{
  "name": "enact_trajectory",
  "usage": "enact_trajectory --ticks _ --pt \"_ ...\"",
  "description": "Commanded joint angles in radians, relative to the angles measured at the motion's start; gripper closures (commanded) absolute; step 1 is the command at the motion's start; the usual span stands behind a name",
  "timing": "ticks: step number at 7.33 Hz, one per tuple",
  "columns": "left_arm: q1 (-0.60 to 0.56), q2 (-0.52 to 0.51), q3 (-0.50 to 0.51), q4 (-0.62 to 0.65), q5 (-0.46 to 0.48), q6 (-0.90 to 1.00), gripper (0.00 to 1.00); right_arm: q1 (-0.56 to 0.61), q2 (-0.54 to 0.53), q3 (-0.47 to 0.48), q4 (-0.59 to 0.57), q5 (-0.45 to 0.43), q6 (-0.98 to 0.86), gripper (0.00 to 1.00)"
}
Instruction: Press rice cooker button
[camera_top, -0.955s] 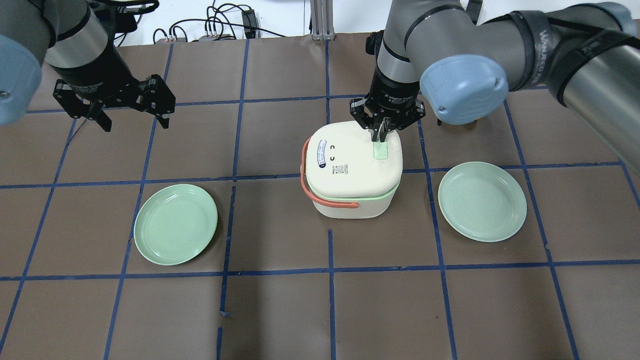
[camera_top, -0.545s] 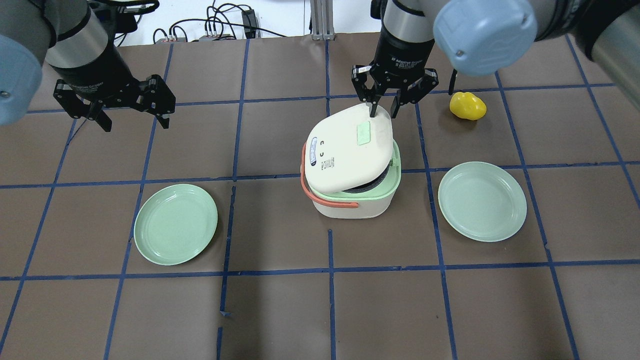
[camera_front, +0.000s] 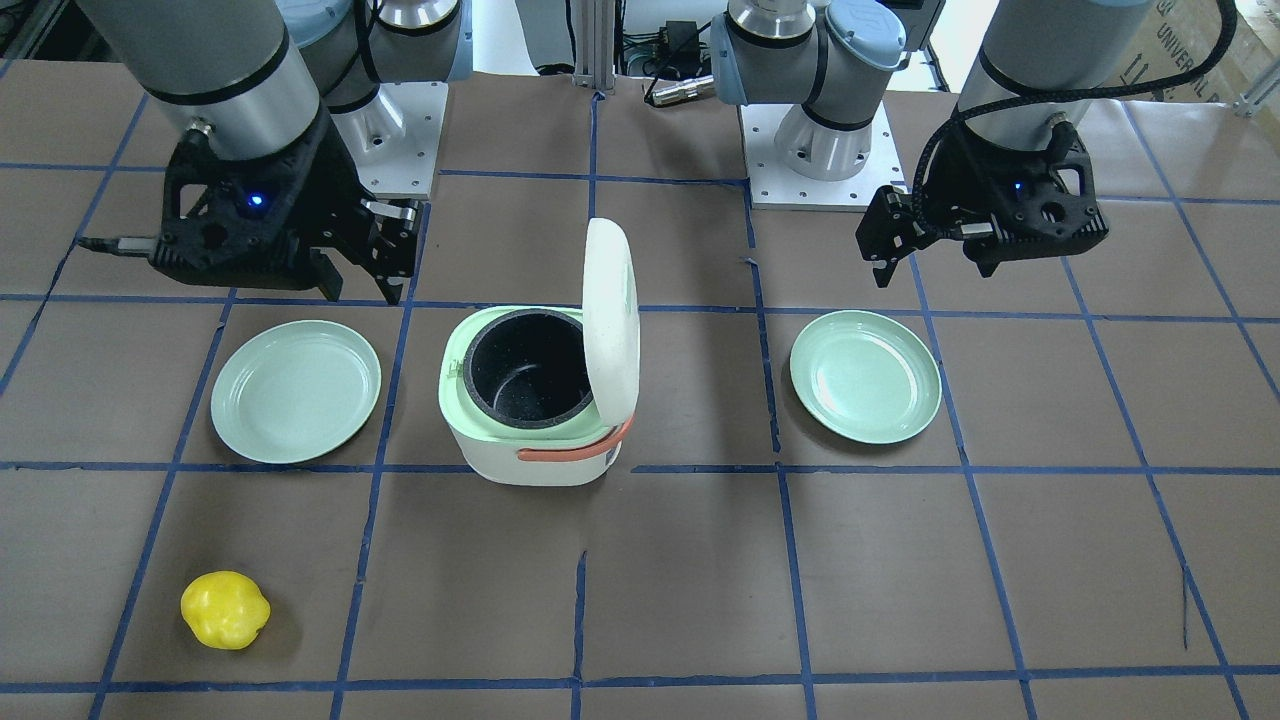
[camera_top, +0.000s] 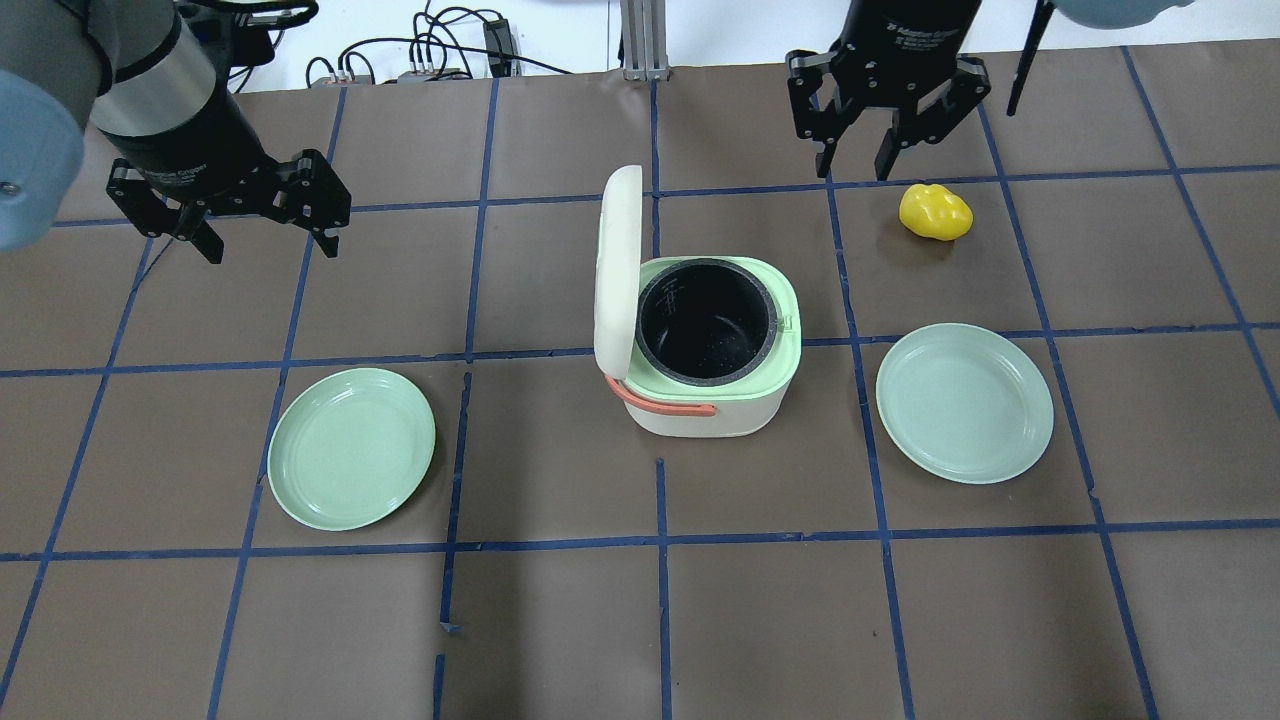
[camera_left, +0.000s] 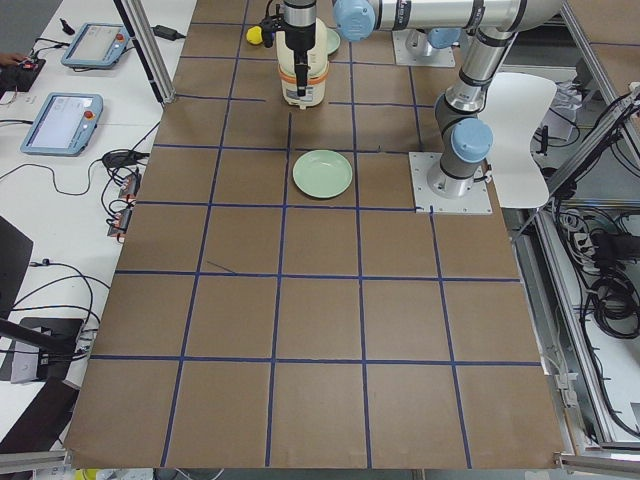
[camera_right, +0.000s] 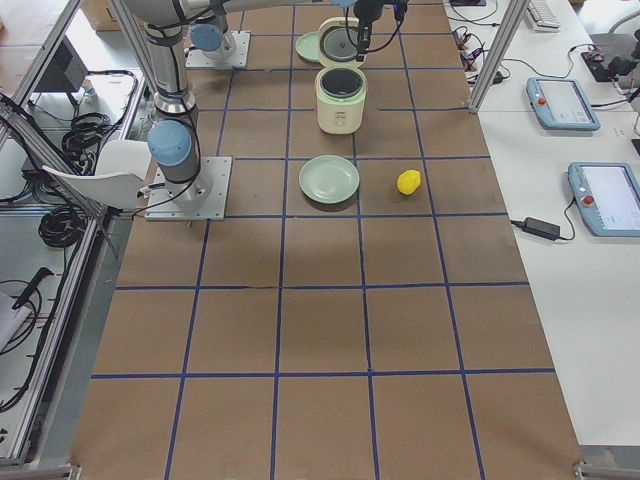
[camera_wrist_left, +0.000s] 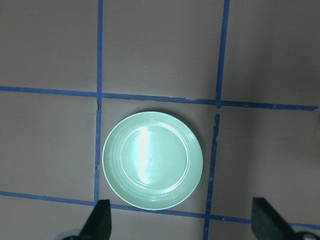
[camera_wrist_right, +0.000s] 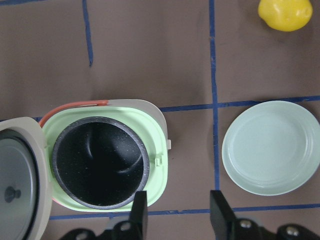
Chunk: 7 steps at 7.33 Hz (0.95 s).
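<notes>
Right gripper (camera_top: 853, 165) parted and empty, raised off the table (camera_top: 560, 620). Out beyond its jaws, away from the robot: yellow toy fruit (camera_top: 935, 212), untouched. Nearer the robot from those jaws, apart: rice cooker (camera_top: 715, 405), lid (camera_top: 615, 265) swung upright on the side away from them, dark inner pot (camera_top: 705, 320) exposed. Farther on, a green plate (camera_top: 965, 402), open brown paper round every edge. Left gripper (camera_top: 272, 245) spread wide, empty, well apart; second green plate (camera_top: 350, 448) toward the robot from its jaws
</notes>
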Motion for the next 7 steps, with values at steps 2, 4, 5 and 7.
enact_trajectory --ticks 2,4,5,7 --pt "0.0 0.0 0.0 0.0 0.0 0.0 0.0 -0.044 -0.031 0.024 0.015 -0.038 -0.131 0.28" --pt "0.0 0.0 0.0 0.0 0.0 0.0 0.0 -0.042 -0.053 0.084 -0.004 -0.031 -0.131 0.1" --pt "0.0 0.0 0.0 0.0 0.0 0.0 0.0 -0.049 -0.06 0.115 -0.051 -0.035 -0.136 0.0" --pt "0.0 0.0 0.0 0.0 0.0 0.0 0.0 -0.064 -0.062 0.124 -0.051 -0.035 -0.146 0.0"
